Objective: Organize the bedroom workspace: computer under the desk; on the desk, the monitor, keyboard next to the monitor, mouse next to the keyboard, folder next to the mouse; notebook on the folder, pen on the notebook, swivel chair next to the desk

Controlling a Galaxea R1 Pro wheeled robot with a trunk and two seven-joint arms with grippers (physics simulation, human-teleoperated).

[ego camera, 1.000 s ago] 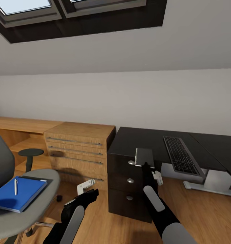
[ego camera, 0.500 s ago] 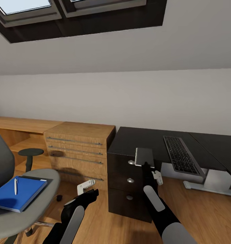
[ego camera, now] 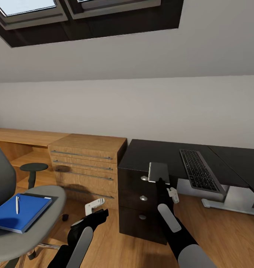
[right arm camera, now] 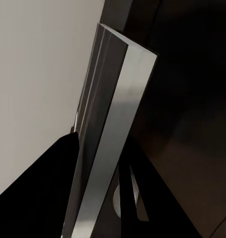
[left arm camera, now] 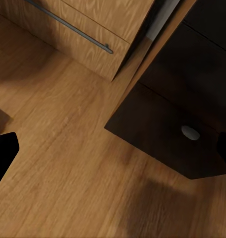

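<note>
While the head view looks across the bedroom, the right gripper (ego camera: 161, 181) is clamped on a flat grey slab, apparently the notebook (ego camera: 158, 172), held over the near edge of the black desk (ego camera: 149, 156), left of the keyboard (ego camera: 198, 170). A blue folder (ego camera: 21, 211) with a white pen (ego camera: 17, 204) on it lies on the swivel chair (ego camera: 41, 230). The left gripper (ego camera: 94, 206) hangs low over the wooden floor (ego camera: 223, 238); I cannot tell whether its fingers are apart. From the left wrist, floorboards, a wooden dresser (left arm camera: 100, 25) and the black drawer unit (left arm camera: 182, 119) appear. From the right wrist, dark fingers (right arm camera: 43, 198) pinch the notebook (right arm camera: 110, 144) edge-on.
</note>
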